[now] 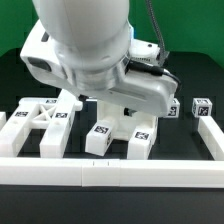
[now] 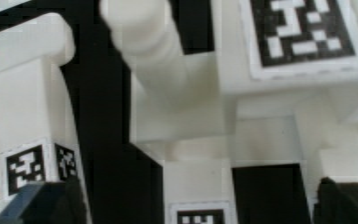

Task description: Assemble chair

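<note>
In the wrist view my gripper (image 2: 190,208) is open. Its dark fingertips (image 2: 34,203) stand wide apart, and a white square post (image 2: 197,180) with a marker tag lies between them, with a dark gap on each side. That post joins a chunky white chair piece (image 2: 185,95) carrying a large tag. The X-braced panel (image 2: 25,95) lies beside it. In the exterior view the arm hangs low over the parts and hides the fingers. The X-braced panel (image 1: 42,120) lies at that view's left, and two tagged posts (image 1: 103,135) stick out beneath the arm.
Long low white border rails run along the front (image 1: 100,172) and the exterior view's right (image 1: 212,140). Two small tagged white pieces (image 1: 203,107) stand at the right behind the rail. The table top is black.
</note>
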Controlling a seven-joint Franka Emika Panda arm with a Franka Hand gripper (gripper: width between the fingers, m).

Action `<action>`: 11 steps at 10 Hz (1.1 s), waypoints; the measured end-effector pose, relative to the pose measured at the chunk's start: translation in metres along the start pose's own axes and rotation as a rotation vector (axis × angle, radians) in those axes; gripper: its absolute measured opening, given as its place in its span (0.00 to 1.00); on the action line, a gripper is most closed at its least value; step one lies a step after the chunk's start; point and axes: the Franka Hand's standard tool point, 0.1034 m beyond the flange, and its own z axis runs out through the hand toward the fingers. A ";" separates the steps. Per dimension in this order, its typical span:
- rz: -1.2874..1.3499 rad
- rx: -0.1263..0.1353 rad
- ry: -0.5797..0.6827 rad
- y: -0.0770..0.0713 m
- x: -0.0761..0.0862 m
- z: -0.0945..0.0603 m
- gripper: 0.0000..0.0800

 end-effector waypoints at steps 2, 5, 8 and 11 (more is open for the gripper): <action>-0.032 0.046 0.185 -0.001 0.007 -0.008 0.81; -0.135 0.093 0.401 0.023 0.005 -0.031 0.81; -0.128 0.108 0.655 0.020 0.011 -0.032 0.81; -0.315 0.042 0.682 0.047 0.027 -0.043 0.81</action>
